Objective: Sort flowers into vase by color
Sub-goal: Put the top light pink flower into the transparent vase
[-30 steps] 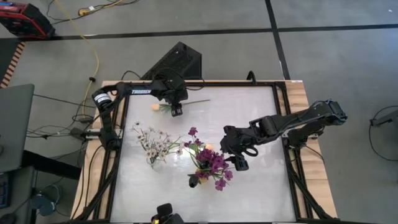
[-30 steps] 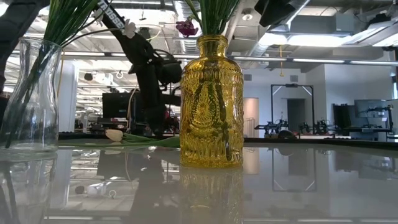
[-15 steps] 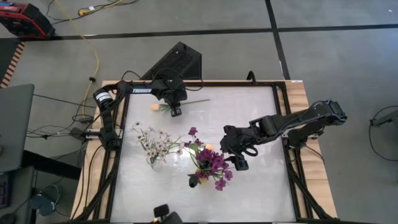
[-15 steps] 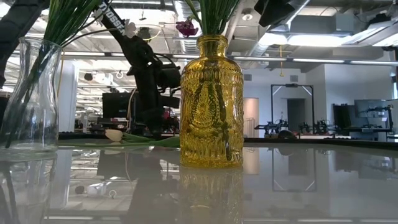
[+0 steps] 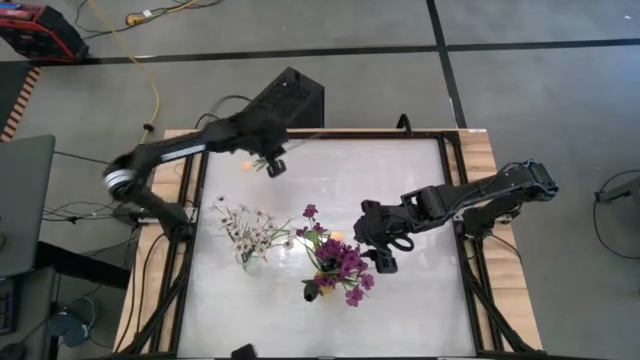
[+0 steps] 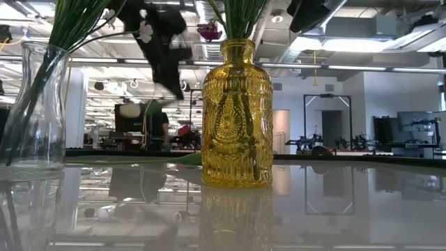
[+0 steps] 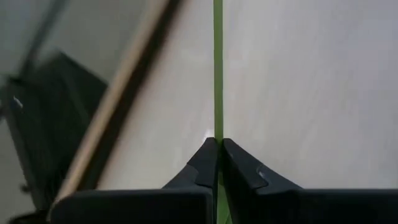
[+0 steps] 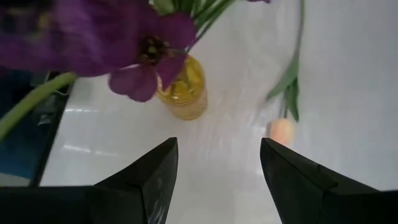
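Observation:
A cream-peach tulip (image 5: 247, 162) hangs in the air near the table's far left, its bloom (image 6: 129, 110) well above the tabletop. My left gripper (image 5: 274, 167) is shut on its green stem. A yellow glass vase (image 6: 237, 111) near the middle holds purple flowers (image 5: 345, 262); another peach tulip lies on the table beside it. A clear glass vase (image 6: 38, 104) to its left holds sprays of tiny white blossoms (image 5: 245, 225). My right gripper (image 5: 388, 262) hovers open just right of the yellow vase, holding nothing. My left gripper pinches the tulip's thin green stem (image 7: 217, 127) between its two fingertips, a short way from the bloom. The fingers slant down from the far left. The stem runs on ahead, in line with the fingers. The bloom is lifted clear and hangs lower than the fingers.
A black box (image 5: 285, 100) stands just beyond the table's far edge, behind the left arm. The table's dark frame rail (image 5: 300, 133) runs along that edge. A green leaf or stem strip (image 6: 174, 159) shows low behind the yellow vase.
My left gripper has shut on the tulip's stem and risen sharply, drifting a little toward the far edge. The tulip, which lay flat on the table, is lifted with it, and its bloom is now in the air. My right gripper has kept still.

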`<state>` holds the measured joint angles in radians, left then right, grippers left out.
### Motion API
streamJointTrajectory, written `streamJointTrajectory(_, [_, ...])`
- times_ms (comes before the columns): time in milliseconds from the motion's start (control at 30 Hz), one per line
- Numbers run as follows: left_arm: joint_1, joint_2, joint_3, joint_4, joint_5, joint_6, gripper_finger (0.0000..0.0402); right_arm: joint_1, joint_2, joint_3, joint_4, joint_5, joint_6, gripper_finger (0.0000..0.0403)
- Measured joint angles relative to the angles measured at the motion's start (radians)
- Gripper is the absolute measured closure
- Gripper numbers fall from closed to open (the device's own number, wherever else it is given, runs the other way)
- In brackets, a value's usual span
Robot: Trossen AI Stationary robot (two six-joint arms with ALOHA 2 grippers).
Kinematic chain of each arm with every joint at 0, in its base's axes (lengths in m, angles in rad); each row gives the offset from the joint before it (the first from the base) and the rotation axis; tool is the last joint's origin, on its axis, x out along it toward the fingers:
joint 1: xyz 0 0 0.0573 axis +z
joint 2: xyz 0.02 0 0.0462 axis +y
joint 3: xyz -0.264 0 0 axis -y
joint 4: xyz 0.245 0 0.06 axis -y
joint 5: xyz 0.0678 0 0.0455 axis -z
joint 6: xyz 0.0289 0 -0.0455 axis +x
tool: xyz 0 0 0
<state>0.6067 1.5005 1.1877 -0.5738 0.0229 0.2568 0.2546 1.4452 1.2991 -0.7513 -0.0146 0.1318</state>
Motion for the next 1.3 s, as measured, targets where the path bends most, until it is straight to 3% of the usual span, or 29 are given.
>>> streamJointTrajectory(167, [-0.013,-0.233,0.000,0.068,0.022,-0.104,0.0401,-0.013,0.000,0.008,-0.054,0.020,-0.006,0.0148])
streamJointTrajectory(467, [-0.013,-0.524,0.002,0.072,0.022,-0.206,0.0401,-0.089,0.000,0.108,-0.499,0.102,-0.096,0.0148])
streamJointTrajectory(567, [-0.013,-0.567,0.002,0.058,0.026,-0.245,0.0401,-0.123,0.000,0.137,-0.587,0.209,-0.167,0.0148])
streamJointTrajectory(700, [-0.013,-0.572,0.002,0.077,0.098,-0.365,0.0401,-0.170,0.000,0.169,-0.576,0.502,-0.345,0.0148])
streamJointTrajectory(867, [-0.012,-0.549,0.002,0.186,0.141,-0.444,0.0401,-0.222,0.000,0.179,-0.279,0.917,-0.834,0.0148])
streamJointTrajectory(967, [-0.011,-0.530,0.002,0.237,0.146,-0.477,0.0401,-0.256,0.000,0.179,0.032,1.031,-1.182,0.0148])
streamJointTrajectory(1100, [-0.012,-0.471,0.002,0.259,0.218,-0.539,0.0401,-0.288,0.000,0.179,0.416,0.957,-1.520,0.0148])
streamJointTrajectory(1300, [-0.012,-0.352,0.002,0.260,0.262,-0.557,0.0401,-0.311,0.000,0.179,0.655,0.693,-1.869,0.0148])
